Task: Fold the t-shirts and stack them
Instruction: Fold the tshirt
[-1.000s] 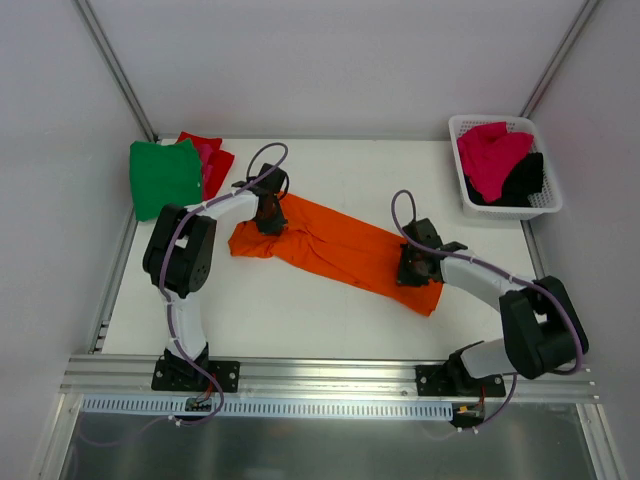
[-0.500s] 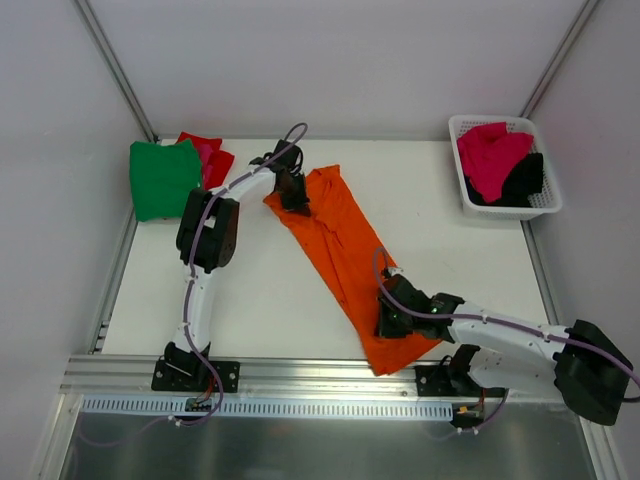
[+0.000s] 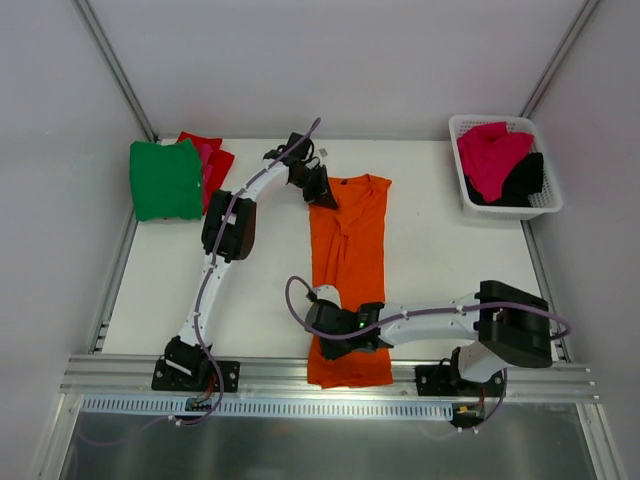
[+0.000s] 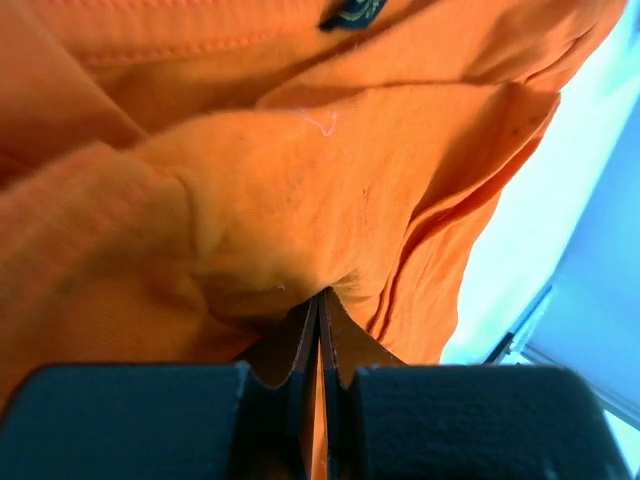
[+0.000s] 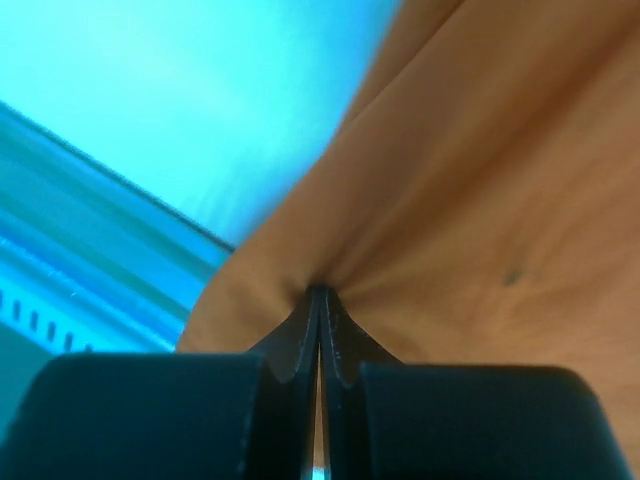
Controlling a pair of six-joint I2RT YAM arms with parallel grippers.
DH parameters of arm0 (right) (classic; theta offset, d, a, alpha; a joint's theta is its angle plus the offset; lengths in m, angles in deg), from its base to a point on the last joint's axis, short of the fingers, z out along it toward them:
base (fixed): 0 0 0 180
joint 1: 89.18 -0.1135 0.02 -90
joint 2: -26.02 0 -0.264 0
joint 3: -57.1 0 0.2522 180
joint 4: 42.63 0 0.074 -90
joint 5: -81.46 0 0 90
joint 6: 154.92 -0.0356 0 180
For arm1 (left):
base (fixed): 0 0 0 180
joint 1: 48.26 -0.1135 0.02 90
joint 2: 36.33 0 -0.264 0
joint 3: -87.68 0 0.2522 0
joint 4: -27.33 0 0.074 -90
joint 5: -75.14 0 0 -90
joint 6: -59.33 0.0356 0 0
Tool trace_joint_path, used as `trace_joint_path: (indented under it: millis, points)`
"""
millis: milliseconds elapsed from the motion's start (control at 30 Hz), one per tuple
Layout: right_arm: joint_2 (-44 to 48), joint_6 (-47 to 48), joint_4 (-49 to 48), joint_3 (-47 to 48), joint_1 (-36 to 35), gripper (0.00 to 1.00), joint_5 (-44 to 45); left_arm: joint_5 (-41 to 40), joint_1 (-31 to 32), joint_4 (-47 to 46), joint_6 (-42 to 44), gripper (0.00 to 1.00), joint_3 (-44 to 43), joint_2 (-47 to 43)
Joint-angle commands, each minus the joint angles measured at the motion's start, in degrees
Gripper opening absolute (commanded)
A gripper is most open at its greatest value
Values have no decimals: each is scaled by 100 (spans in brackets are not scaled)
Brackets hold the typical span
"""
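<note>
My left gripper is clenched on a bunched fold of the orange t-shirt at its far corner, toward 11 o'clock of the garment. In the left wrist view the cloth puckers right where my closed fingers meet. My right gripper is clamped on the same tee along its 9 o'clock edge, low down near the hem. The right wrist view shows the fabric pulled into creases that run out from that pinch.

The orange t-shirt lies stretched in a long strip down the middle of the white surface, running from 12 o'clock to 6 o'clock. Its neck end is at the far side, and its near end drapes over the metal rail at the front edge. Lengthwise wrinkles run down from the collar.

At 10 o'clock of the surface a folded green t-shirt rests on top of a red t-shirt, whose edge shows on the 3 o'clock side of the green one. At 2 o'clock stands the white basket, with a magenta-pink t-shirt heaped inside and a black t-shirt just beside it, touching it, toward 4 o'clock.
</note>
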Motion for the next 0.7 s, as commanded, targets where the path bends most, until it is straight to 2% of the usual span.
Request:
trace_joint_path:
  millis: [0,167,267,433,467,500,567,600,633,667]
  points:
    - [-315,114,372,424,-280,1,36,415,-169,-28,-145,0,-632,319]
    - [-403,255,424,706,-385,1,159,609,-476,-159,-427,0,-1125,548]
    - [-395,299,539,759,-394,1,308,723,-582,-283,-559,0,-1134,548]
    - [-53,623,801,846,-517,0,869,829,-583,-274,-375,0,-766,32]
    - [70,694,889,925,-552,1,1010,794,-574,-274,-297,0,-426,-153]
    - [367,842,995,952,-605,14,1299,585,-557,-274,-148,0,-196,-399]
    - [728,958,1083,979,-623,50,1529,163,-504,-274,107,7,626,-1277]
    - [922,1002,1118,970,-632,60,1643,-83,-460,-283,204,12,954,-1646]
    - [1280,1063,1127,952,-623,62,1827,-546,-355,-309,301,28,1227,-2319]
    - [1449,1081,1136,935,-623,64,1907,-760,-293,-309,380,37,1787,-2648]
